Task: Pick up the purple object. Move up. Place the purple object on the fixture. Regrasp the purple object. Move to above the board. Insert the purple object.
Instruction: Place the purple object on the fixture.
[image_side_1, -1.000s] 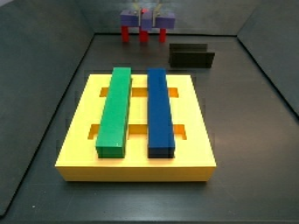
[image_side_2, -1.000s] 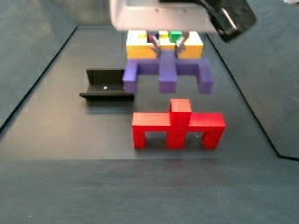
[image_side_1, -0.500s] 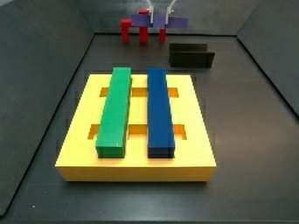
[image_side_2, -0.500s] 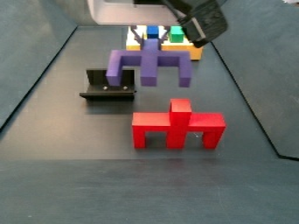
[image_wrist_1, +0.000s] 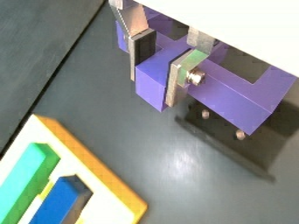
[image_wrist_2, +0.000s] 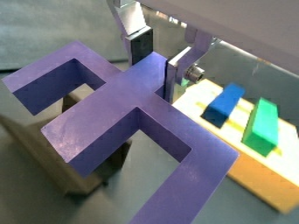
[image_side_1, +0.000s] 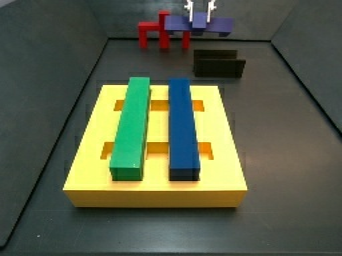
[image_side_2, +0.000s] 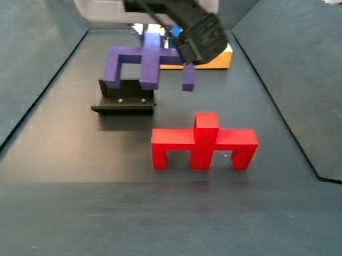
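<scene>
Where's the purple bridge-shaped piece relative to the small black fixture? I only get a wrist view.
Observer: In a side view the purple bridge-shaped piece, gripped by the tool, hangs directly over the small black fixture. Contact unclear.
Operator: Anything else near it?
Observer: A red piece of similar shape stands on the floor, apart from the fixture.
Operator: What is on the board?
Observer: The large yellow slab board carries a long green bar and a long blue bar, side by side.
</scene>
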